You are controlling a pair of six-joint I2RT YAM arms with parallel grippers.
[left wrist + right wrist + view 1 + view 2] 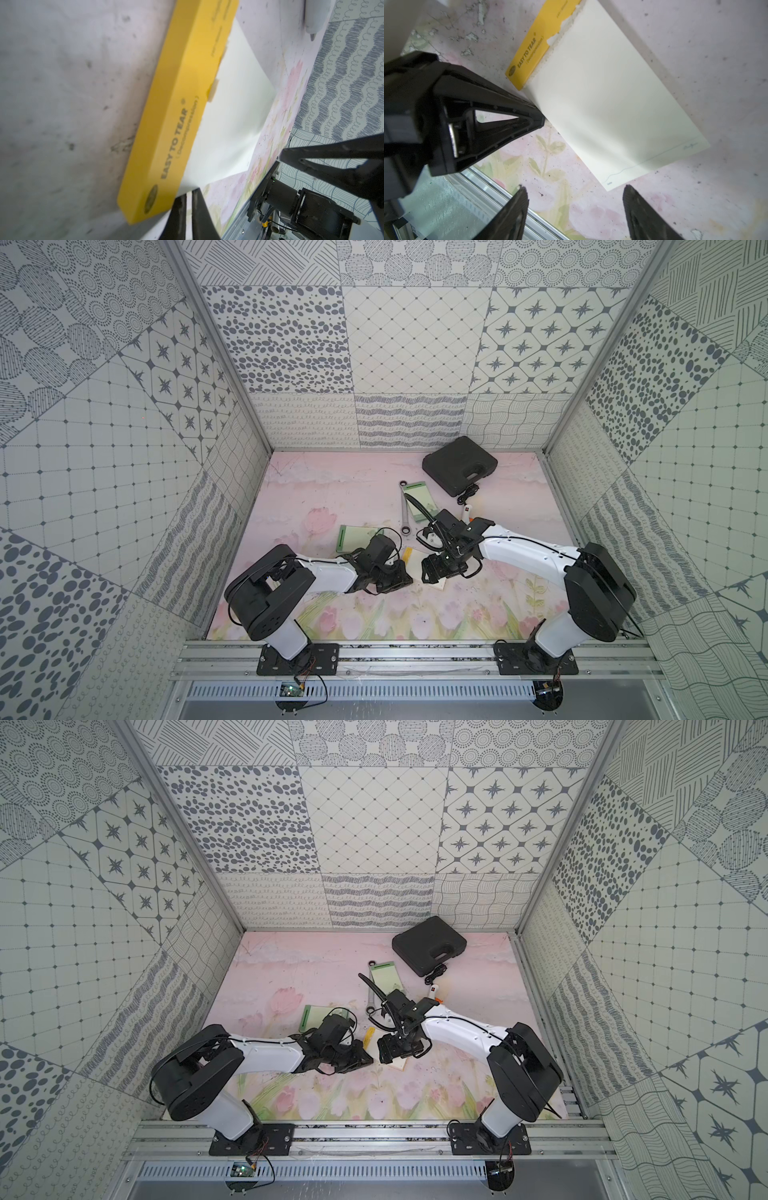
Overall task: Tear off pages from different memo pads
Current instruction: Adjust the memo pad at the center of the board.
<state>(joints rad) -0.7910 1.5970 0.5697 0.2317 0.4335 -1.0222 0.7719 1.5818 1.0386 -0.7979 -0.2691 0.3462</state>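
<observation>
Floral mat (695, 41) holds cream memo pad (602, 104), against left hand (538, 122), near right hand (574, 187).

Yellow-banded cream pad (602, 99) lies flat; nearer green pad (351, 538) and farther green pad (419, 492) lie beyond.

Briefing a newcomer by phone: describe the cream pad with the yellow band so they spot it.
On the pink floral table mat, front-centre, where the black left gripper and right gripper meet, lies a cream-white rectangular paper pad. Its yellow end band sets it apart from both pale green pads farther back.
</observation>
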